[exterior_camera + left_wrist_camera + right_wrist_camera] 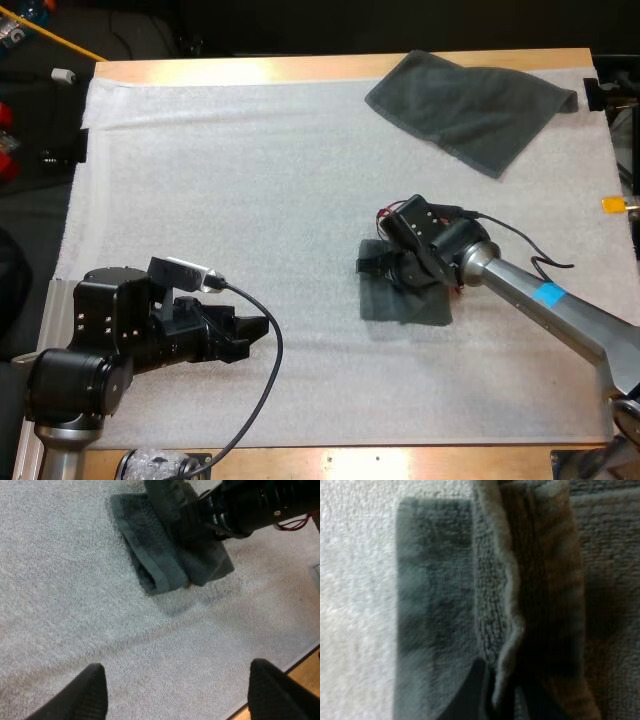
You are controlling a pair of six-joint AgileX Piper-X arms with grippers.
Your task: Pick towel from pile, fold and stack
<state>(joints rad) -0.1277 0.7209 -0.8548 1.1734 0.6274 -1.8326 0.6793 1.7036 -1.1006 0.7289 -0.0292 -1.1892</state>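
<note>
A small folded dark grey-green towel (405,300) lies on the white mat, right of the middle. My right gripper (378,265) is down on its left part and shut on a raised fold of it. Up close, the right gripper (503,687) pinches a ridge of the folded towel (435,605) between its dark fingers. My left gripper (255,330) hovers high at the near left, well short of the towel, and stands open with bare mat between the fingers (85,695). From there the folded towel (160,555) lies ahead, the right gripper on its far side.
A second towel (470,100) lies loosely spread at the mat's far right corner. The wooden table edge (330,68) borders the mat at the far side, and the table's near edge (300,672) runs close to my left gripper.
</note>
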